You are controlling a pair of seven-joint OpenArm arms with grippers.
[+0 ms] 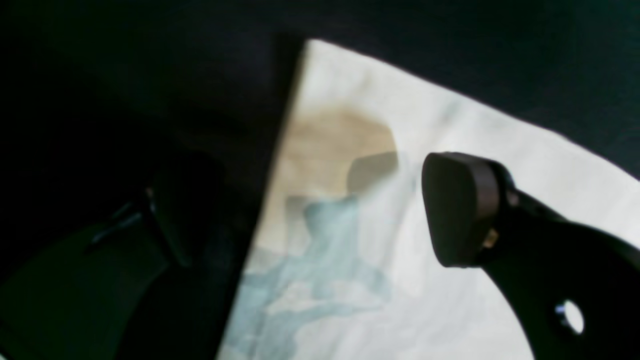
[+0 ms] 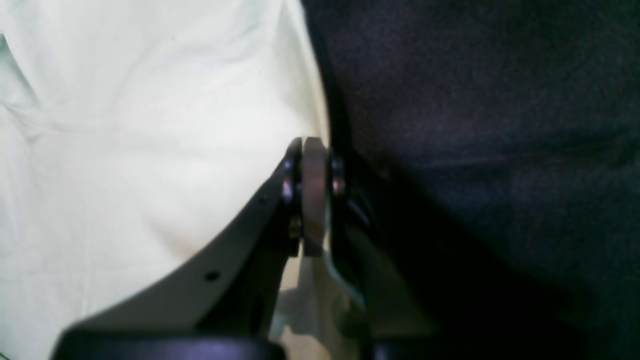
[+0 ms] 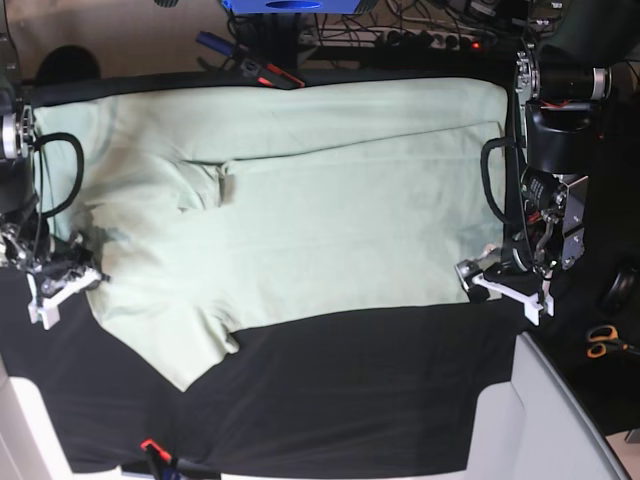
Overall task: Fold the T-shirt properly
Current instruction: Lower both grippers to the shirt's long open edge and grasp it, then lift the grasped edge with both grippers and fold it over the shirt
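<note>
The pale mint-green T-shirt (image 3: pixel 300 210) lies spread flat on the black tablecloth (image 3: pixel 350 390), with one sleeve folded in near the middle and another sticking out at the front left. My left gripper (image 3: pixel 480 280) is at the shirt's front right corner. In the left wrist view the left gripper (image 1: pixel 320 210) is open, one finger over the shirt (image 1: pixel 400 150) and the other over the black cloth. My right gripper (image 3: pixel 62 282) is at the shirt's left edge. In the right wrist view the right gripper (image 2: pixel 312 200) is shut on the edge of the shirt (image 2: pixel 125 150).
Orange-handled scissors (image 3: pixel 603 343) lie off the table at the right. Cables and tools (image 3: pixel 265 70) lie along the back edge. A white surface (image 3: pixel 545 420) borders the front right corner. A small red item (image 3: pixel 150 445) sits at the front edge.
</note>
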